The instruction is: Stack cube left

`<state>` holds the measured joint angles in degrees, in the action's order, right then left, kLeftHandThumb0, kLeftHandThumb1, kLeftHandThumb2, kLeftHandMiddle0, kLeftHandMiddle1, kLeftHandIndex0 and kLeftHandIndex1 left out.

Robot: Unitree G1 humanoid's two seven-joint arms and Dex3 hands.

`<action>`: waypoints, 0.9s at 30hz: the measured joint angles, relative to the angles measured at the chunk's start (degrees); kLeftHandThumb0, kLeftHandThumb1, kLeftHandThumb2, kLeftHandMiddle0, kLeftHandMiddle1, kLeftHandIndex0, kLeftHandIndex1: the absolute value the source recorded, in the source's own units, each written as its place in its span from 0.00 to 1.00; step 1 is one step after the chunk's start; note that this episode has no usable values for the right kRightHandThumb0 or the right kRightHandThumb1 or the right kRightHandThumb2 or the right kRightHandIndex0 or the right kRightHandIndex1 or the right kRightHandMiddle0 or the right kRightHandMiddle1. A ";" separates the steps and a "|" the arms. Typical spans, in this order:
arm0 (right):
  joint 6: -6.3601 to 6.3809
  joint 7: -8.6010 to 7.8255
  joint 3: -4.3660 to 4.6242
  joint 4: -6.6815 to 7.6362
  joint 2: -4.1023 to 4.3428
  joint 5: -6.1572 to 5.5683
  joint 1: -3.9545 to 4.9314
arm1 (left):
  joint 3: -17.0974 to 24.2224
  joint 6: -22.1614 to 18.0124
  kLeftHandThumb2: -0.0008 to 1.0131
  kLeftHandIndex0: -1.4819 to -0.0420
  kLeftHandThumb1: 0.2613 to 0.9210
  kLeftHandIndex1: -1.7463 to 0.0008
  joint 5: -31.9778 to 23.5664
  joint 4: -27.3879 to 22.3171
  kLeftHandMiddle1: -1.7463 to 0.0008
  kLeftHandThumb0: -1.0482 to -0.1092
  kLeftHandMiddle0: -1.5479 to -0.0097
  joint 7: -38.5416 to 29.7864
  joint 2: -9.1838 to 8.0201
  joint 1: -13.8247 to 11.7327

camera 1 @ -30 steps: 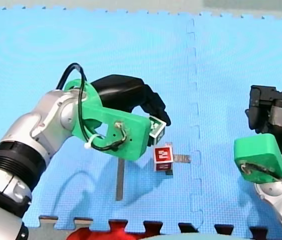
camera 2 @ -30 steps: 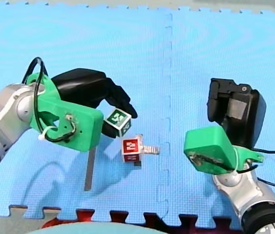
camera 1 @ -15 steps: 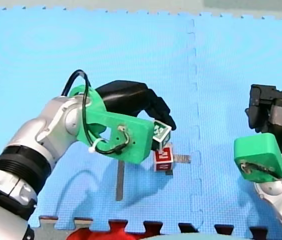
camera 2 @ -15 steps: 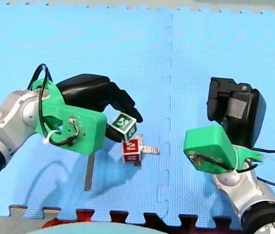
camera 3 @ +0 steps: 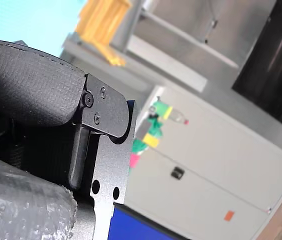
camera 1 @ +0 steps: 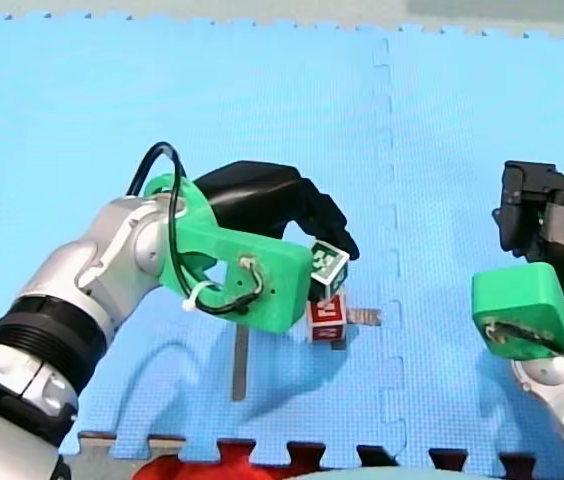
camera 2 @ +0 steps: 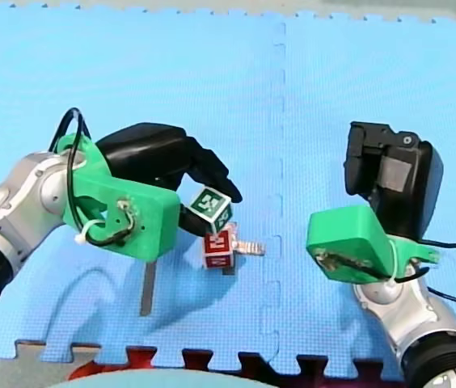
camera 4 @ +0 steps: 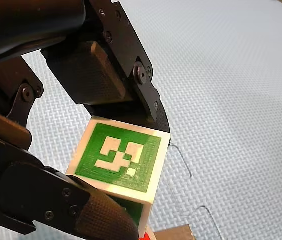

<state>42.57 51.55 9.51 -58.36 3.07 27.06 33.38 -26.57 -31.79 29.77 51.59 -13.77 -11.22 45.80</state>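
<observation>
My left hand (camera 1: 317, 245) is shut on a green cube (camera 1: 328, 267) with a white pattern. It holds the cube tilted, just above a red cube (camera 1: 327, 315) that sits on the blue foam mat (camera 1: 262, 90). In the second wrist view the black fingers (camera 4: 96, 75) pinch the green cube (camera 4: 121, 160) from two sides, and a sliver of red shows under it. Whether the two cubes touch is unclear. My right hand (camera 2: 390, 174) hovers at the right side of the mat, holding nothing.
A strip of grey tape (camera 1: 240, 362) lies on the mat left of the red cube, and a shorter piece (camera 1: 365, 317) sticks out to its right. A seam (camera 1: 390, 200) runs between two mat tiles. A red object (camera 1: 187, 470) shows at the mat's near edge.
My left hand has carried the green cube rightward and down until it sits directly over the red cube. The right hand has barely shifted.
</observation>
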 measured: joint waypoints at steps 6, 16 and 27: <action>-0.35 -0.21 0.02 1.38 0.10 0.27 -0.79 | -0.01 -1.79 0.00 0.12 0.88 1.00 0.16 1.49 0.06 0.56 0.42 2.30 0.22 -0.27; -1.51 -0.77 0.00 4.47 0.10 0.72 -1.67 | -0.22 -2.54 0.00 0.12 0.88 1.00 0.43 2.02 0.01 0.56 0.40 3.06 0.46 -0.56; -2.36 -1.21 -0.17 6.17 0.15 0.91 -2.26 | -0.99 -2.86 0.00 0.12 0.89 1.00 2.54 4.29 0.00 0.55 0.40 6.51 1.15 -0.85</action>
<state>40.21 50.34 9.34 -52.18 3.22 27.97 31.13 -27.56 -34.65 32.31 55.88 -7.25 -10.07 44.95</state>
